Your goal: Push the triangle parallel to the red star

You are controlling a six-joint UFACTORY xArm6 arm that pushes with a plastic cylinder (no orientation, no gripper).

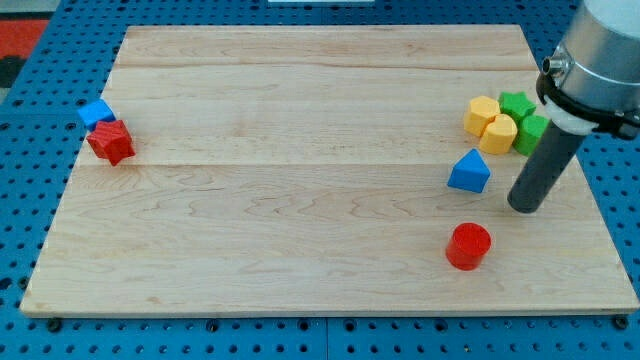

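The blue triangle (469, 173) lies on the wooden board at the view's right. The red star (111, 141) sits at the board's far left edge, touching a blue cube (96, 112) just above it. My tip (525, 207) rests on the board just to the right of the blue triangle and slightly lower, with a small gap between them. The dark rod rises from the tip toward the view's upper right.
A red cylinder (468, 246) stands below the triangle. Two yellow blocks (482, 114) (498, 133) and two green blocks (517, 105) (531, 132) cluster at the right edge, above my tip. The wooden board (300, 200) lies on a blue pegboard.
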